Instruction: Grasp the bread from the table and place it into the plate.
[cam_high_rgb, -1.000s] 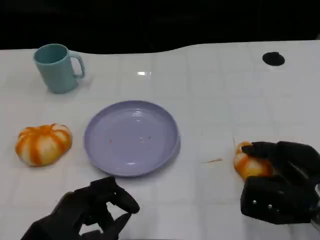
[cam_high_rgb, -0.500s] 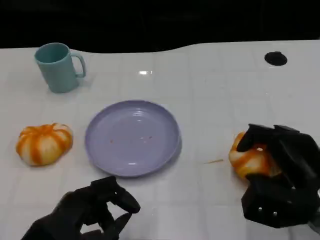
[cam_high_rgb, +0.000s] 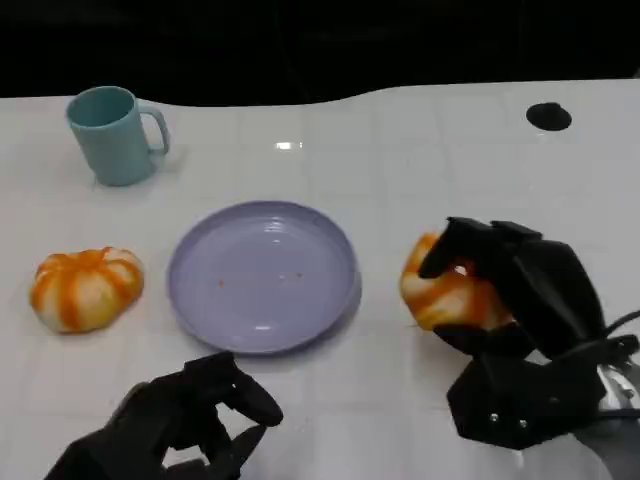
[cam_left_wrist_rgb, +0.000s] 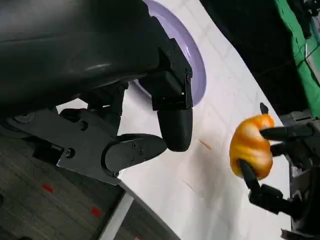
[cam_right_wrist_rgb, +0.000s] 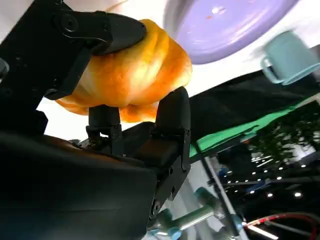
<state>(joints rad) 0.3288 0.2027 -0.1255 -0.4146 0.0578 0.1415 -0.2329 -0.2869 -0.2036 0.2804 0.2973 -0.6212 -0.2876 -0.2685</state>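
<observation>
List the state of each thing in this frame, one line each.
Bread in right hand: gripped, lifted off the table, beside the plate.
Second bread: resting on the table, untouched.
Purple plate: upright, holds only crumbs.
Teal mug: upright on the table.
Right hand: holds the bread.
Left hand: fingers curled, holding nothing.

No text, label, brand, number or sign can be read anywhere in these views.
</observation>
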